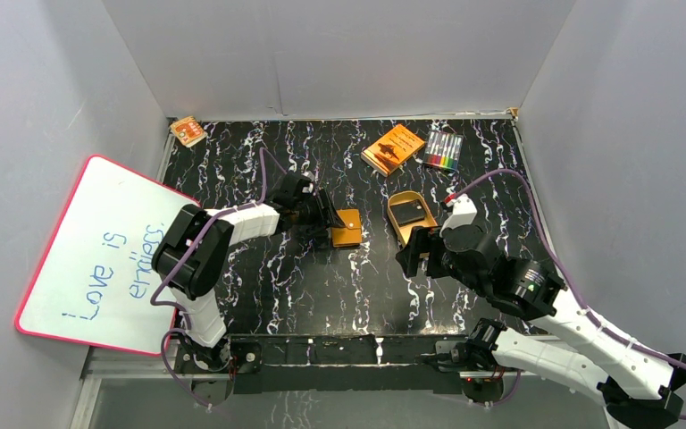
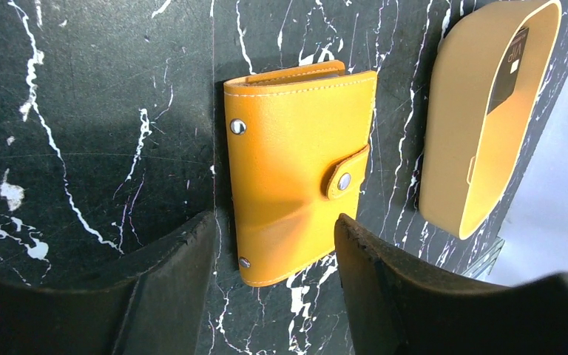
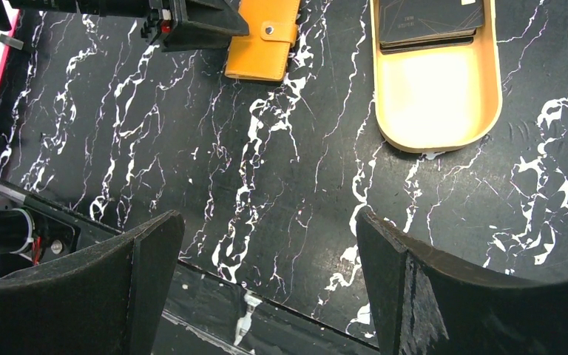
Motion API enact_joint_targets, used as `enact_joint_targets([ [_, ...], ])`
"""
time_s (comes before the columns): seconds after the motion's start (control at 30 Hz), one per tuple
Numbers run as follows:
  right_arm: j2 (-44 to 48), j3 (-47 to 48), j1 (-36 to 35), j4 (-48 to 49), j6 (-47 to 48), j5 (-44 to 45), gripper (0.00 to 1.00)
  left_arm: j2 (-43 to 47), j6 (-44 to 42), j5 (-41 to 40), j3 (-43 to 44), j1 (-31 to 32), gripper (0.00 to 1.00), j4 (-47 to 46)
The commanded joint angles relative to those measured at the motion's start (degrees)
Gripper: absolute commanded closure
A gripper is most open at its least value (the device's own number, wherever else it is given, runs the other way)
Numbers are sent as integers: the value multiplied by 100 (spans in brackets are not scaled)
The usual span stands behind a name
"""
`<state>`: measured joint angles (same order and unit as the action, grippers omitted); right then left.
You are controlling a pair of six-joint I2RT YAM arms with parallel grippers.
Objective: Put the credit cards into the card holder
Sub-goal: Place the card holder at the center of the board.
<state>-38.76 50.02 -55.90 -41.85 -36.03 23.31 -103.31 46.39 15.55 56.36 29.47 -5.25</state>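
The card holder [image 2: 299, 170] is an orange leather wallet lying shut on the black marble table, its strap snapped down. It also shows as the card holder [image 1: 347, 228] in the top view and the card holder [image 3: 262, 41] in the right wrist view. My left gripper [image 2: 275, 222] is open and low over it, one finger on each side of the wallet's near end with a thin gap at the left finger only. My right gripper [image 3: 270, 222] is wide open over bare table near the front edge, with nothing between its fingers. The credit cards are the dark stack in the gold tray.
A gold oval tray [image 1: 399, 234] lies right of the wallet and holds a flat dark stack [image 3: 429, 22] with pale print. An orange book [image 1: 393, 148] and a marker pack [image 1: 443, 150] sit at the back. A whiteboard [image 1: 98, 259] leans at the left.
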Motion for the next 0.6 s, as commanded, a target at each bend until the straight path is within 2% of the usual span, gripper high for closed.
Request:
enact_joint_targets([
  [0.0,-18,77,2,257,-58,-3,6,162,-157,-213,59,6,43,364],
  [0.2,-3,69,6,242,-58,-10,6,118,-181,-207,43,6,44,380],
  [0.4,-49,140,7,209,-2,75,6,295,-254,-567,-58,-1,44,670],
  [0.57,-67,208,4,29,41,247,5,553,-472,-1172,-172,-135,35,1139],
])
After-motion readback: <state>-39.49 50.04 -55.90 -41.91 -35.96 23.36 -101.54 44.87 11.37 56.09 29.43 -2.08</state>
